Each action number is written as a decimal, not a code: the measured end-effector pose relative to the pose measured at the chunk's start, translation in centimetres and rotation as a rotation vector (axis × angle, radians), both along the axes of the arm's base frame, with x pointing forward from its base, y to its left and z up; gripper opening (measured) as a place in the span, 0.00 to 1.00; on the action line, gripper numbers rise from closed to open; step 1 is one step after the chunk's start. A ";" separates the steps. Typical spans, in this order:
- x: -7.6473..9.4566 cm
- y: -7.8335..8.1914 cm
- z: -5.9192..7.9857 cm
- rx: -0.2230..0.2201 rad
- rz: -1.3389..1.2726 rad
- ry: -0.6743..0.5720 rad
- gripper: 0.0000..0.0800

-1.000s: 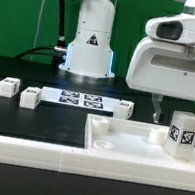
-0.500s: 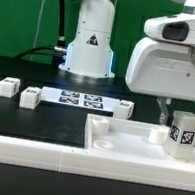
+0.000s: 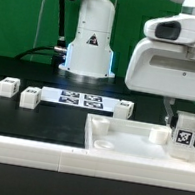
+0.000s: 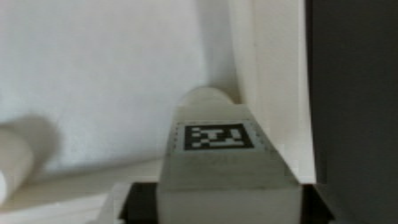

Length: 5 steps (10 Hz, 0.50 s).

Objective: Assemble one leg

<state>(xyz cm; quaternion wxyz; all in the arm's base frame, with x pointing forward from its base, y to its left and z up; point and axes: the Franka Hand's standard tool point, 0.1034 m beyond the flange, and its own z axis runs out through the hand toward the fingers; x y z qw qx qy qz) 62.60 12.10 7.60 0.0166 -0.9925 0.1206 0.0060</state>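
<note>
Tabletop (image 3: 129, 143) corner, with your arm hanging over it.
Your gripper (image 3: 186, 121) is clamping the leg (image 3: 185, 135) upright, tag facing outward, and is holding it at the tabletop's corner on the exterior view's right, close beside the raised rim.

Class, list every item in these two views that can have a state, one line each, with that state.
hand: shut on the held leg.
held leg: upright, tag towards the exterior camera, above a corner of the tabletop.
tabletop: lying flat, rim up.
four loose legs: lying flat, apart, ungripped.
marker board: lying flat.
</note>
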 end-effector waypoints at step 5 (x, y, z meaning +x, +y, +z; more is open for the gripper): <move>0.0 -0.1 -0.1 0.009 -0.493 0.008 0.36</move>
